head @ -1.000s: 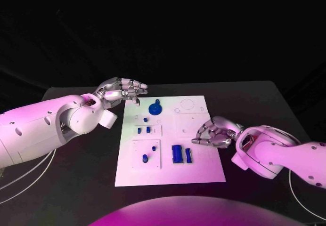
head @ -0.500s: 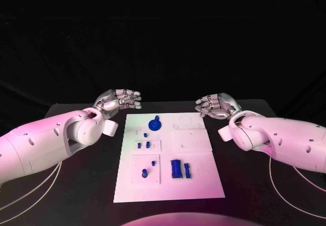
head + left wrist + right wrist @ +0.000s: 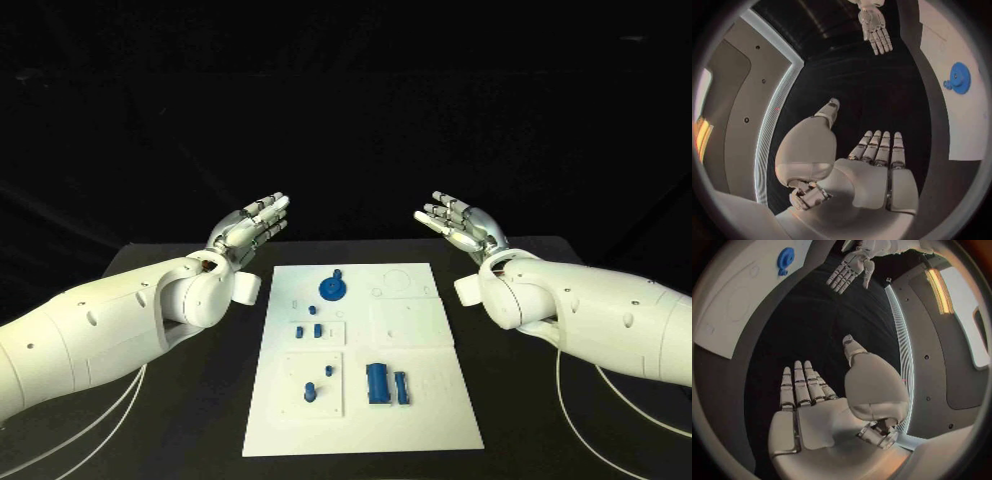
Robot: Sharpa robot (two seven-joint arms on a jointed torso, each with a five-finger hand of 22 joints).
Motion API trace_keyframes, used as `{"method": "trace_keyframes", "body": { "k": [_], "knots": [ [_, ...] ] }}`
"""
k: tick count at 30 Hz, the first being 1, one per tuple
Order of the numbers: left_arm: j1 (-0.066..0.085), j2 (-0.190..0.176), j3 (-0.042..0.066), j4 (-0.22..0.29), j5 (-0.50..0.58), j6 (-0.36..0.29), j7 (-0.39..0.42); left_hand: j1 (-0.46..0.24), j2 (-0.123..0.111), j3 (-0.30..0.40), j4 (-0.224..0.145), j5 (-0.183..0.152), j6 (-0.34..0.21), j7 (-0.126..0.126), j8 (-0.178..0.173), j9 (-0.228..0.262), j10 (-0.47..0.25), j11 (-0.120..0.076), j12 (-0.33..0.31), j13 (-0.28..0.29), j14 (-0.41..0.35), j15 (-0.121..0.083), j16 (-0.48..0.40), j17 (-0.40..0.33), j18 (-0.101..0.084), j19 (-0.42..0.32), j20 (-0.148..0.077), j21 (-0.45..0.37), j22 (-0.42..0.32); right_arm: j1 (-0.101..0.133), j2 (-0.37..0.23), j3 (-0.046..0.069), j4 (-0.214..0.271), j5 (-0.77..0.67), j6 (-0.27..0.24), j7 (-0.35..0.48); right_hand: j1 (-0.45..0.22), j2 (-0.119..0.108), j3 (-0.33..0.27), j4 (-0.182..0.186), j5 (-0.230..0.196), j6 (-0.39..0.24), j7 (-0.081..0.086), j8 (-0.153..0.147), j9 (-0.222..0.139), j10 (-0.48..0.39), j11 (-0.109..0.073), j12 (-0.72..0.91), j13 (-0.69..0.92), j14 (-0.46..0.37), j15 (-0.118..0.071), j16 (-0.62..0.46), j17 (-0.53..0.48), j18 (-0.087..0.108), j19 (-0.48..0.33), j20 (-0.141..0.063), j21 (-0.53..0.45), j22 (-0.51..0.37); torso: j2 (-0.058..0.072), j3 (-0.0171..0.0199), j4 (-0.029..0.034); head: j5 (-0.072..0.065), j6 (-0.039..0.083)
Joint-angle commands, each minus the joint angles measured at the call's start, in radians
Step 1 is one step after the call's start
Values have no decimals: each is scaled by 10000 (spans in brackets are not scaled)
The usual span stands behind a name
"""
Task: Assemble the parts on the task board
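The white task board [image 3: 361,420] lies flat in the middle of the black table. On it, toward the far end, stands a blue round part with a knob [image 3: 333,289]. Small blue pegs [image 3: 307,330] stand in the board's middle, two more [image 3: 317,387] nearer me, and two blue blocks [image 3: 387,383] beside those. My left hand [image 3: 253,225] is raised beyond the board's far left corner, fingers straight and apart, holding nothing. My right hand [image 3: 459,222] mirrors it past the far right corner, also flat and empty. The left hand [image 3: 876,160] and the right hand [image 3: 804,400] show bare palms.
Black table [image 3: 548,420] surrounds the board on both sides. My white forearms [image 3: 130,320] flank the board's long edges. The blue round part [image 3: 959,77] and a board corner [image 3: 729,315] appear beside the hands in the wrist views.
Both hands have uncurled and moved away past the board's far end. The right hand left the board's middle right edge. The camera view has shifted too.
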Motion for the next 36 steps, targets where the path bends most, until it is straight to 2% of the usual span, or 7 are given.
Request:
{"method": "trace_keyframes", "body": {
  "k": [1,3,6,9,12,21,36],
  "knots": [
    [-62,-20,32,331,41,-908,169,-9489,503,-1522,-242,-483,-1937,-519,-1027,-433,-2448,-505,-405,-161,-1959,-441,-994,-278,-532,-1742,-744,-673,-254,-193,-49,199,565,662,-769,292,-9870,543,-1218,-552,-480,-2309,-539,-321,-1171,-4140,-385,-327,-679,-3580,-262,-888,-960,-531,-2419,-560,-192,-1484,-165,27,87,35,367],
    [-143,-57,53,672,83,-1526,262,-9489,503,-1522,-242,-483,-1937,-519,-1027,-433,-2448,-505,-405,-161,-1959,-441,-994,-278,-532,-1742,-744,-673,-254,-432,-138,483,1180,1136,-1281,474,-9870,543,-1218,-552,-480,-2309,-539,-321,-1171,-4140,-385,-327,-679,-3580,-262,-888,-960,-531,-2419,-560,-192,-1484,-273,47,144,59,647],
    [-259,-111,83,1161,142,-2412,396,-9489,503,-1522,-242,-483,-1937,-519,-1027,-433,-2448,-505,-405,-161,-1959,-441,-994,-278,-532,-1742,-744,-673,-254,-696,-237,797,1860,1659,-1848,676,-9870,543,-1218,-552,-480,-2309,-539,-321,-1171,-4140,-385,-327,-679,-3580,-262,-888,-960,-531,-2419,-560,-192,-1484,-373,65,196,81,904],
    [-385,-169,115,1690,206,-3369,541,-9489,503,-1522,-242,-483,-1937,-519,-1027,-433,-2448,-505,-405,-161,-1959,-441,-994,-278,-532,-1742,-744,-673,-254,-895,-311,1033,2372,2053,-2274,828,-9870,543,-1218,-552,-480,-2309,-539,-321,-1171,-4140,-385,-327,-679,-3580,-262,-888,-960,-531,-2419,-560,-192,-1484,-440,77,231,95,1076],
    [-516,-229,149,2239,273,-4364,692,-9489,503,-1522,-242,-483,-1937,-519,-1027,-433,-2448,-505,-405,-161,-1959,-441,-994,-278,-532,-1742,-744,-673,-254,-1038,-363,1202,2737,2334,-2579,936,-9870,543,-1218,-552,-480,-2309,-539,-321,-1171,-4140,-385,-327,-679,-3580,-262,-888,-960,-531,-2419,-560,-192,-1484,-473,83,248,102,1160],
    [-702,-315,198,3022,369,-5782,906,-9489,503,-1522,-242,-483,-1937,-519,-1027,-433,-2448,-505,-405,-161,-1959,-441,-994,-278,-532,-1742,-744,-673,-254,-1082,-380,1254,2851,2422,-2674,970,-9870,543,-1218,-552,-480,-2309,-539,-321,-1171,-4140,-385,-327,-679,-3580,-262,-888,-960,-531,-2419,-560,-192,-1484,-473,83,248,103,1162],
    [-712,-320,200,3066,374,-5862,918,-9489,503,-1522,-242,-483,-1937,-519,-1027,-433,-2448,-505,-405,-161,-1959,-441,-994,-278,-532,-1742,-744,-673,-254,-1082,-380,1254,2851,2422,-2674,970,-9870,543,-1218,-552,-480,-2309,-539,-321,-1171,-4140,-385,-327,-679,-3580,-262,-888,-960,-531,-2419,-560,-192,-1484,-473,83,248,103,1162]
  ]
}}
